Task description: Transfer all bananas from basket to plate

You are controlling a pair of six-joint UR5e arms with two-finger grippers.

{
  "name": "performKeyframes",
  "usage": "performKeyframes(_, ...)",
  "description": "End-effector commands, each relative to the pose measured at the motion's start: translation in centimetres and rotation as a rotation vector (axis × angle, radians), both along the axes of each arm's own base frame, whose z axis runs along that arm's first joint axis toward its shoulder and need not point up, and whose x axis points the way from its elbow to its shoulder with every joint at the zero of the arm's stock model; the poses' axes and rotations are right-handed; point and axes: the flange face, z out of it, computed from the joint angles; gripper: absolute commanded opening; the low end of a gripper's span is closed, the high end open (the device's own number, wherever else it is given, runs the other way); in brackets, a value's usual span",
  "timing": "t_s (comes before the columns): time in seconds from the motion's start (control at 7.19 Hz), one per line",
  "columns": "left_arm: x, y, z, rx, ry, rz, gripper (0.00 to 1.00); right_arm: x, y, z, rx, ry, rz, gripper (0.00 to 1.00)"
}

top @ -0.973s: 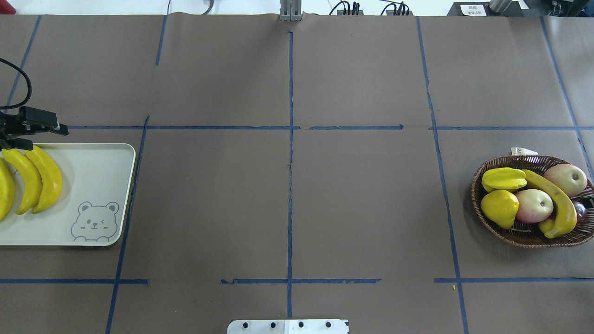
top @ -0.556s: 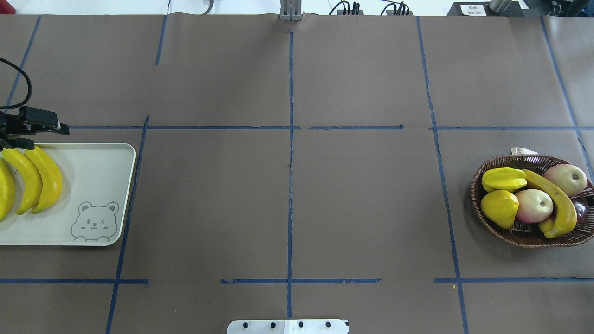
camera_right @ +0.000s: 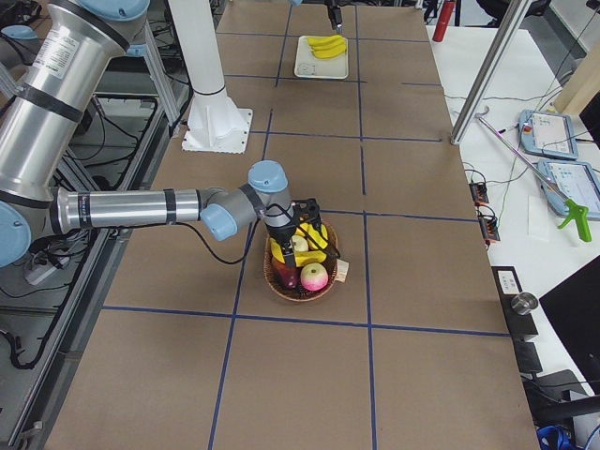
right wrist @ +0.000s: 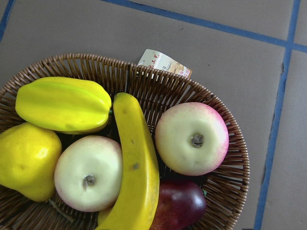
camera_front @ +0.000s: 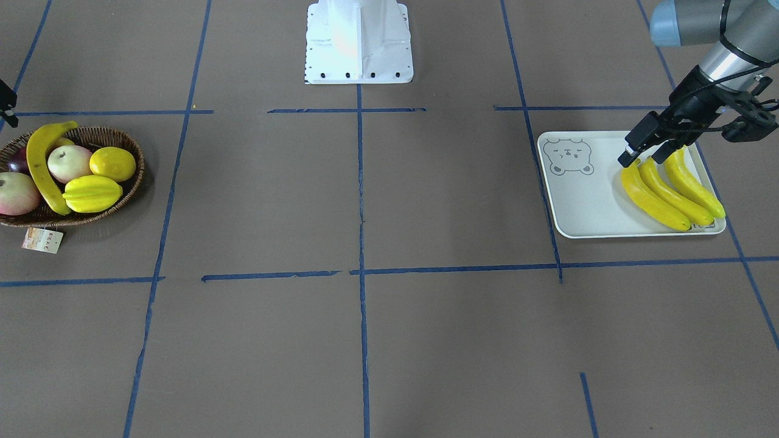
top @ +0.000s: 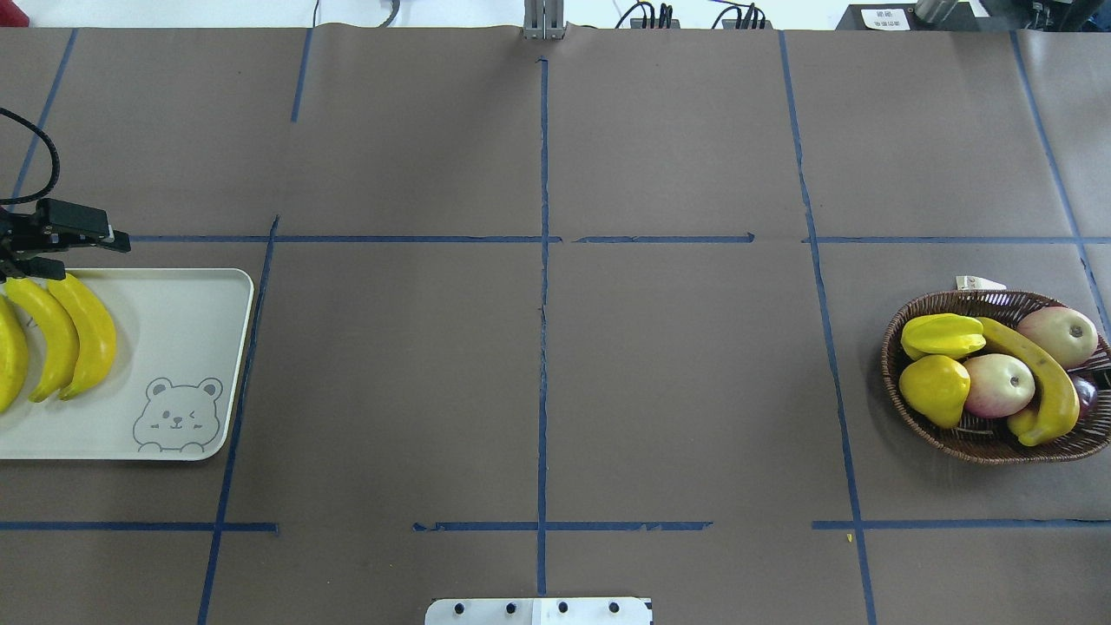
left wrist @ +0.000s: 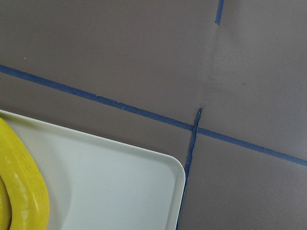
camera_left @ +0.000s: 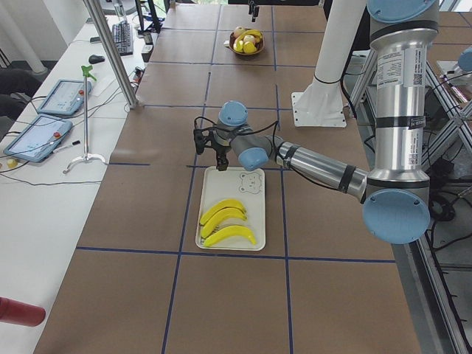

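Three yellow bananas point(top: 91, 334) lie side by side on the pale bear plate point(top: 174, 330), at the end away from the bear face; they also show in the front view point(camera_front: 669, 193). My left gripper point(camera_front: 642, 157) is open and empty, high above the plate's far edge point(top: 94, 260). One banana point(right wrist: 136, 167) lies across the fruit in the wicker basket point(top: 894, 373). My right gripper point(camera_right: 302, 220) hovers over the basket. It is open.
The basket also holds a starfruit point(right wrist: 62, 103), a yellow lemon-like fruit point(right wrist: 26, 160), two pink-yellow apples point(right wrist: 192, 139) and a dark purple fruit point(right wrist: 180, 203). A paper tag point(right wrist: 163, 63) hangs outside the rim. The robot base point(camera_front: 359, 42) stands mid-table.
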Motion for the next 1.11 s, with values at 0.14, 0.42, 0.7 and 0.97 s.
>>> performKeyframes(0.14,0.2,0.0,0.4,-0.007,-0.004,0.004,1.0,-1.6,1.9,-0.1,-0.06,-0.069,0.065,0.93)
performKeyframes(0.42,0.3,0.0,0.6,-0.01,-0.007,0.006,1.0,-3.5,2.1,0.0,-0.103,-0.05,0.106,0.92)
performKeyframes(0.7,0.8,0.0,0.9,-0.014,-0.011,0.015,1.0,-6.3,2.1,0.8,-0.14,0.05,0.137,0.9)
performKeyframes(0.97,0.9,0.1,0.8,-0.012,-0.01,0.018,1.0,-7.4,1.4,0.3,-0.151,0.142,0.149,0.9)
